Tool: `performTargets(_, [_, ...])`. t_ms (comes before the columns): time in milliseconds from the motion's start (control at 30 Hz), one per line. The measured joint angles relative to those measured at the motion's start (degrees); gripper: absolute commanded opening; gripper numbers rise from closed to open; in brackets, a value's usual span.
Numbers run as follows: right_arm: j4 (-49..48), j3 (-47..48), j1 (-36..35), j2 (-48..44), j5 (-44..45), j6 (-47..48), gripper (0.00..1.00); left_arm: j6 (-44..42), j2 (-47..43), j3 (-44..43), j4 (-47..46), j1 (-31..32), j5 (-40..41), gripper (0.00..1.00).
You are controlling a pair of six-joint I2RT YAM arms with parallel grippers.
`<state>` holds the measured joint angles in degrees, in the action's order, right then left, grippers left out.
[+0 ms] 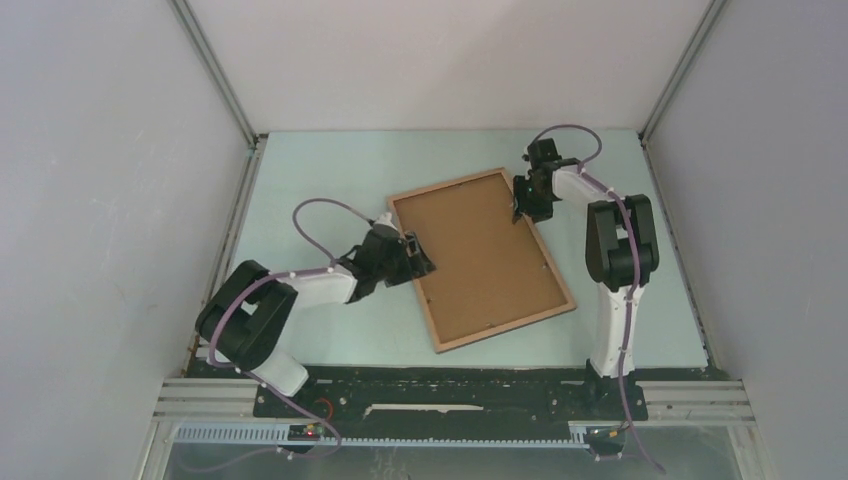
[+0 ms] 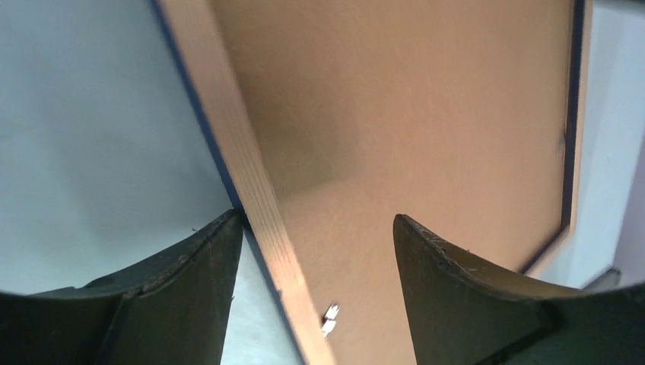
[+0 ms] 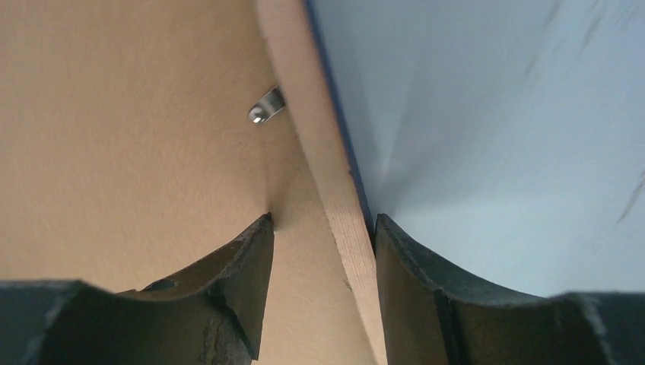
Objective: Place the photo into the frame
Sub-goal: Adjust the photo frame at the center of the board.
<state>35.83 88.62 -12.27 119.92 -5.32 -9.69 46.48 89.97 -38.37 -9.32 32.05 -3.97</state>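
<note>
The left gripper, the nearer one, stands wide astride the left long rail of the frame, which lies flat between the arms with its long axis running near-right to far-left. Farther off, the right gripper straddles the opposite rail, fingers apart, gripping nothing. The photo is hidden; only the board shows.

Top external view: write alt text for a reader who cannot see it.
A picture frame lies back-up and askew on a pale table, brown backing board showing inside thin wooden rails. The left arm's fingers straddle its left rail; the right arm's fingers straddle its right rail near the far corner.
</note>
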Motion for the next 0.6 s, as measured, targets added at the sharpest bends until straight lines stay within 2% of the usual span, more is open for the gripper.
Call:
performTargets(133, [-0.9, 11.2, 1.5, 7.3, 1.2, 0.7, 0.56, 6.4, 0.2, 1.7, -3.7, 9.0, 0.3, 0.75])
performTargets(267, [1.6, 24.9, 0.0, 15.9, -4.5, 0.0, 0.57, 12.1, 2.5, 1.9, -7.3, 16.6, -4.4, 0.75])
performTargets(433, [8.8, 40.1, -3.4, 23.8, -9.2, -0.1, 0.60, 14.0, 3.1, 1.8, -6.9, 18.8, -7.3, 0.76])
performTargets(600, [13.3, 43.4, -3.6, 23.3, -10.2, 0.0, 0.61, 9.1, -1.0, 0.7, 2.0, 18.7, -5.3, 0.79])
